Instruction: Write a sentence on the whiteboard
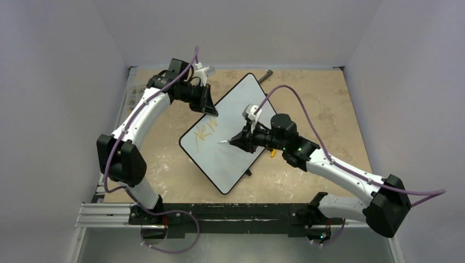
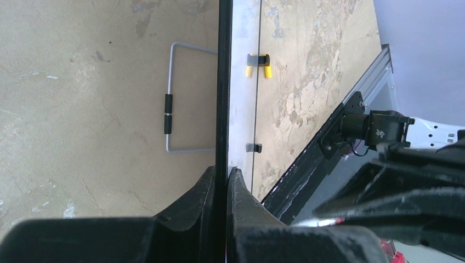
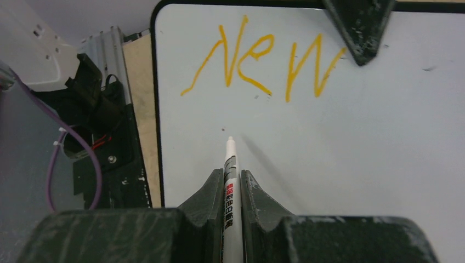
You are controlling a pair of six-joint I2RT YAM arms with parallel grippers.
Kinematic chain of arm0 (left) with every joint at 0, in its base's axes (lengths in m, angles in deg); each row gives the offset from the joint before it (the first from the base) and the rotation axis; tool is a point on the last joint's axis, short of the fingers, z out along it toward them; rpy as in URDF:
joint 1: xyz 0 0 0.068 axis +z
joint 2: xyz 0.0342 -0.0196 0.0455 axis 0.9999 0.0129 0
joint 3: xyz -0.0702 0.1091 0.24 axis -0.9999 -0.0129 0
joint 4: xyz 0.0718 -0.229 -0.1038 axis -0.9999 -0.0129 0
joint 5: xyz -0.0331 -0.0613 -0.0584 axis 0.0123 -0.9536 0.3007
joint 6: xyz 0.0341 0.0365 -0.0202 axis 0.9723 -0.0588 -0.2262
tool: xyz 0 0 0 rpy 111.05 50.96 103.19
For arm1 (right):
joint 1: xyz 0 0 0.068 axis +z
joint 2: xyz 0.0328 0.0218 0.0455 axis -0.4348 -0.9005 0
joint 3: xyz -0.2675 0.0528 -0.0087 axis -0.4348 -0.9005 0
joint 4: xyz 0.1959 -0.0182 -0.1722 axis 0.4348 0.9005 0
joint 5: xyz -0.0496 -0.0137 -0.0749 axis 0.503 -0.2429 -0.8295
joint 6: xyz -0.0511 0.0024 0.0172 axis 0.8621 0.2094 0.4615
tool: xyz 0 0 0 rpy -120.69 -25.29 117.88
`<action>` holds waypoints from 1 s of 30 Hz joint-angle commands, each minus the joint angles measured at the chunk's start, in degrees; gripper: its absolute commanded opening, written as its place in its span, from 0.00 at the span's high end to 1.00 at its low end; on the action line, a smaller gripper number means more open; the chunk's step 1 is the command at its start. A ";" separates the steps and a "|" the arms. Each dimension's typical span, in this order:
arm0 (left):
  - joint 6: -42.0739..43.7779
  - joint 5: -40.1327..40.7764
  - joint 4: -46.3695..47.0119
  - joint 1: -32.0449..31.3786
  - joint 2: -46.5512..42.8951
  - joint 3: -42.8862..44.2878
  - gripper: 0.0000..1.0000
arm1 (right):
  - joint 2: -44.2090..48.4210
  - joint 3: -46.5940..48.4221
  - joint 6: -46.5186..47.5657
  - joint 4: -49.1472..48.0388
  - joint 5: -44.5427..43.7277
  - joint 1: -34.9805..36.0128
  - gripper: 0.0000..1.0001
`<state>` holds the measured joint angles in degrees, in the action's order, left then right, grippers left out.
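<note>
The whiteboard (image 1: 230,159) is held up, tilted and slantwise, over the middle of the tan worktop (image 1: 329,109), with one rounded corner aimed at the far edge and the opposite one at the near edge. The sentence (image 3: 263,60) so far reads just "New", in orange, on the part of the board nearest the worktop's left edge. The left gripper (image 2: 221,174) is clenched on the board's thin black rim along its far-left side, one finger to each side of it. The right gripper (image 3: 231,175) grasps a white pen (image 3: 230,156) between its fingers over the board's middle. The tip points at the white surface just below the lettering (whether it touches, I cannot tell; its shadow falls just beside it). A black clip (image 1: 272,153) with something yellow in it sits on the board's right edge.
</note>
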<state>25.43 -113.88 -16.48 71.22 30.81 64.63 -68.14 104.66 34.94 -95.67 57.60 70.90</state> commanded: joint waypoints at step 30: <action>2.44 9.13 -0.83 0.45 -1.35 -0.73 1.00 | -11.13 8.97 0.74 -1.32 -7.74 8.90 1.00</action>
<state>25.67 -113.93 -16.43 71.24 30.81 64.63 -79.85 113.03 35.07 -97.38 52.86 79.66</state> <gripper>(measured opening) 0.046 0.095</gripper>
